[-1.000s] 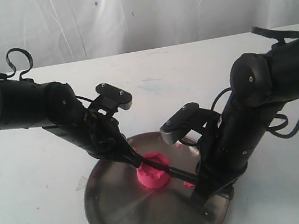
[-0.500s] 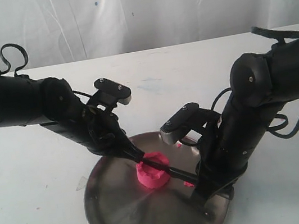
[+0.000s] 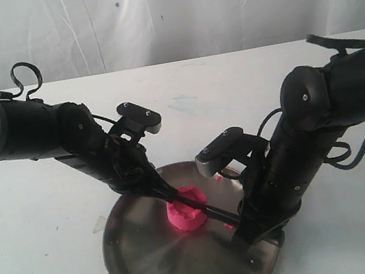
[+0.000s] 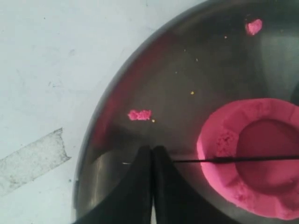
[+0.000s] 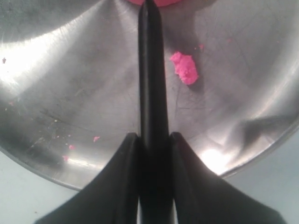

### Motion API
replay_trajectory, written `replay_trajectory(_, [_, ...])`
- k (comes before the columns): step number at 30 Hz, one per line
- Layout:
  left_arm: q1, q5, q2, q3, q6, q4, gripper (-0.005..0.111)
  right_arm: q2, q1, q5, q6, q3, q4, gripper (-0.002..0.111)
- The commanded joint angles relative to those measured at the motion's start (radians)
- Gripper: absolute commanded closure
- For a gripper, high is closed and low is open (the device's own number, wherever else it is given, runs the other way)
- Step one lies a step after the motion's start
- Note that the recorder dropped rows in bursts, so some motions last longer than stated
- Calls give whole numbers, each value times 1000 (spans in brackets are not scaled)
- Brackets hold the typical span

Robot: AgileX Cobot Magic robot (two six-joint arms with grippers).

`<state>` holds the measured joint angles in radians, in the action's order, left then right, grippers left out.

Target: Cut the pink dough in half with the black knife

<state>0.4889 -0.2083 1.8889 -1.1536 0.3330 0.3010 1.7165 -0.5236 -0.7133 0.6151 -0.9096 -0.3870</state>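
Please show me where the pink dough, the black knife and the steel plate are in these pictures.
pink dough [image 3: 182, 222], exterior view, its front side.
black knife [image 5: 150, 70], right wrist view, its thick middle part.
steel plate [image 3: 154, 266], exterior view, bare front surface.

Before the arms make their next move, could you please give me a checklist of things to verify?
1. Right gripper clamped on the black knife handle: ok.
2. Left gripper shut, fingertips at the blade's tip end: ok.
3. Blade crosses the pink dough near its middle: ok.
4. Dough sits on the steel plate, inside its rim: ok.
5. Dough cut fully through to the plate: cannot tell.
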Motion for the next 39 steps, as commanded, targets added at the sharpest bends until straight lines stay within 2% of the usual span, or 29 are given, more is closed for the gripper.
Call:
replay_trajectory(1, [2, -17, 9, 6, 5, 13, 107, 20, -4, 13, 10, 4, -13, 108])
replay_trajectory(19, [2, 44, 7, 4, 5, 39, 107, 19, -4, 28, 10, 4, -15, 108])
replay_trajectory(26, [2, -51, 7, -40, 5, 58, 107, 19, -4, 39, 10, 4, -23, 108])
replay_trajectory(39, [2, -49, -48, -45, 5, 91, 107, 19, -4, 40, 10, 4, -28, 108])
